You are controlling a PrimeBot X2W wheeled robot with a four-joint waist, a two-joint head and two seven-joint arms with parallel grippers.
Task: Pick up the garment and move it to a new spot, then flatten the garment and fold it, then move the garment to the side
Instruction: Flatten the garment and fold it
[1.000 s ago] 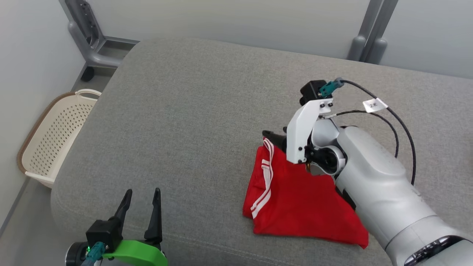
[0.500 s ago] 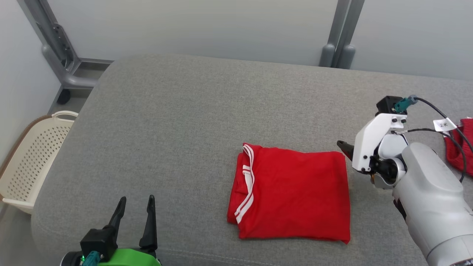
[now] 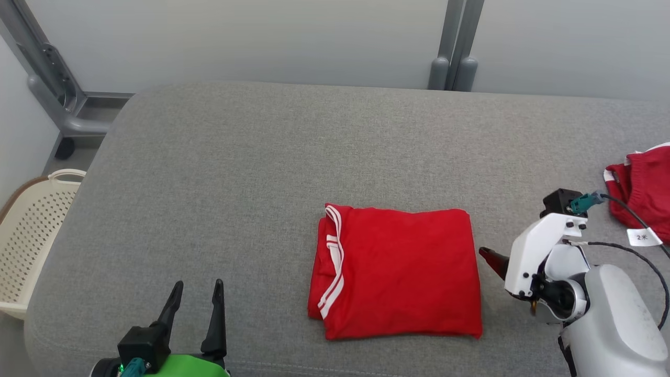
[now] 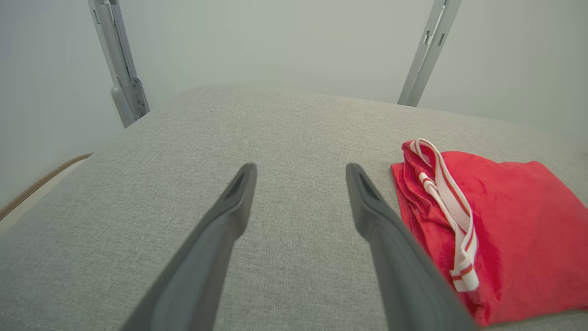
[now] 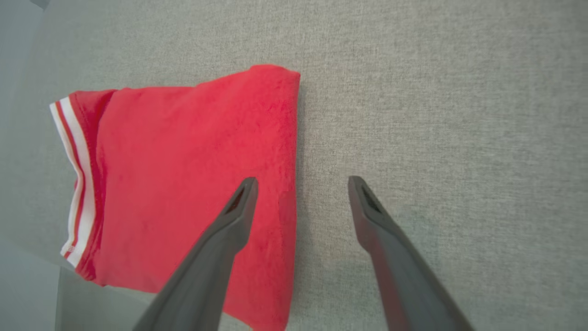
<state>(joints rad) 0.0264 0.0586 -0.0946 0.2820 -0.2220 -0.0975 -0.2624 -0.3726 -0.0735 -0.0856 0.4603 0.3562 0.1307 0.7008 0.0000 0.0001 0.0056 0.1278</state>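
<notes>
Lying flat, front-centre on grey upholstered surface [image 3: 251,157]: folded red garment [image 3: 403,272], white-striped trim at its left edge. Poised near front-left edge, well apart from garment: left pincer [image 3: 199,284], fingers apart, empty. Just beside garment's right edge: right pincer [image 5: 302,180], fingers apart, empty, one finger over cloth in right wrist view. At far right: second red cloth [image 3: 646,188]. On floor at left: cream perforated basket [image 3: 26,241].

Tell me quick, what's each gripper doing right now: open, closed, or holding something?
Left gripper: jaws open, holding nothing.
Right gripper: jaws open, holding nothing, beside the folded red garment.
</notes>
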